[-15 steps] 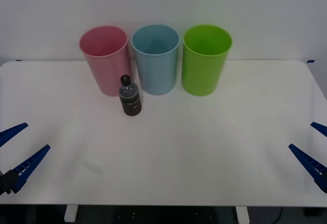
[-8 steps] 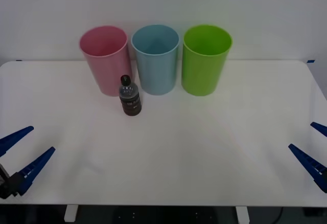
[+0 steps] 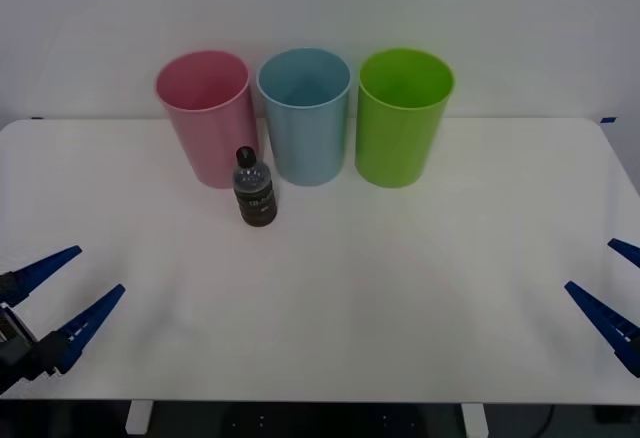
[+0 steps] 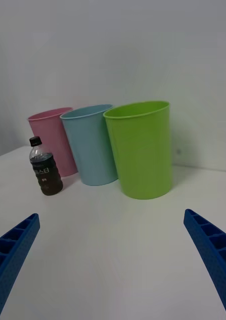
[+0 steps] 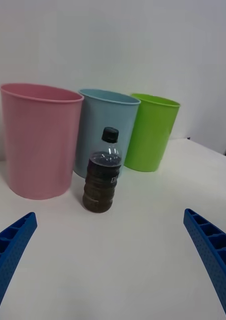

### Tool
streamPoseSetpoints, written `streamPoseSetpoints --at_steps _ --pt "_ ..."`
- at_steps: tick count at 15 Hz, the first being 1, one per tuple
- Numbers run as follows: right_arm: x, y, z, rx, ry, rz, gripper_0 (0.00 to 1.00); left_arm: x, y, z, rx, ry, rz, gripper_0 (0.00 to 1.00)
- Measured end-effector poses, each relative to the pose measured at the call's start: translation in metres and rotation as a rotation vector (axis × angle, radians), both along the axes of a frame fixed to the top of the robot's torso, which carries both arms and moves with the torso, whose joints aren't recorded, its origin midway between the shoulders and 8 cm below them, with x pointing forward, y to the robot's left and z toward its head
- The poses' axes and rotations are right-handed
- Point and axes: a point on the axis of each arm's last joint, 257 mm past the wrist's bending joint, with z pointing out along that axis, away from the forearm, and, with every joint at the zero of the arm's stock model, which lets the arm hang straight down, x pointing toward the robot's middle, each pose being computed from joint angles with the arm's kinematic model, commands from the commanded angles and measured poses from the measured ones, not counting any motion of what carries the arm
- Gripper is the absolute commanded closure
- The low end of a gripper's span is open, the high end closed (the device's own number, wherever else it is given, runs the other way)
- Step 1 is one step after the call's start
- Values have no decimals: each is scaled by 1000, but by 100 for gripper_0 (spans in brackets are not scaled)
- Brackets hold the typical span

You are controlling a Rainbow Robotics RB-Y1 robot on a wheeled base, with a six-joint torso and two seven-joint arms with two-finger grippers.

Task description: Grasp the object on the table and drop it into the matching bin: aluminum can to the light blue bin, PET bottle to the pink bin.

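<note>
Edging inward from the table's (image 3: 330,288) near-left corner, the left gripper (image 3: 62,293) has crept toward the bottle (image 3: 254,191) — fingers spread wide, nothing held. That bottle stands upright just in front of the pink bin (image 3: 205,113), beside the light blue bin (image 3: 305,113). Parked at the right edge, the right gripper (image 3: 612,288) waits, also open and empty — the approach has likely only begun.

A plain, pale wall (image 3: 520,8) runs behind the work area, unmarked and without fixtures. Light is even and soft, casting faint shadows. Small blue marks sit at the wall's base at both far edges. Below the near edge, two white legs (image 3: 138,416) stand against a dark floor (image 3: 300,420), with a dark cable at right.
</note>
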Motion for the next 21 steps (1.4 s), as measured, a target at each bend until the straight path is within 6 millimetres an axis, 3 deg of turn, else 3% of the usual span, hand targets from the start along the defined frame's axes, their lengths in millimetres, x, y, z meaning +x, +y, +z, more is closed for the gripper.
streamPoseSetpoints --at_steps 9,15,21 --pt "0 0 0 0 0 0 0 42 -36 -34 -19 69 81 0" --pt "0 0 0 0 0 0 0 58 -55 -54 -27 114 134 0" --pt "0 0 0 0 0 0 0 73 -78 -59 10 87 158 0"
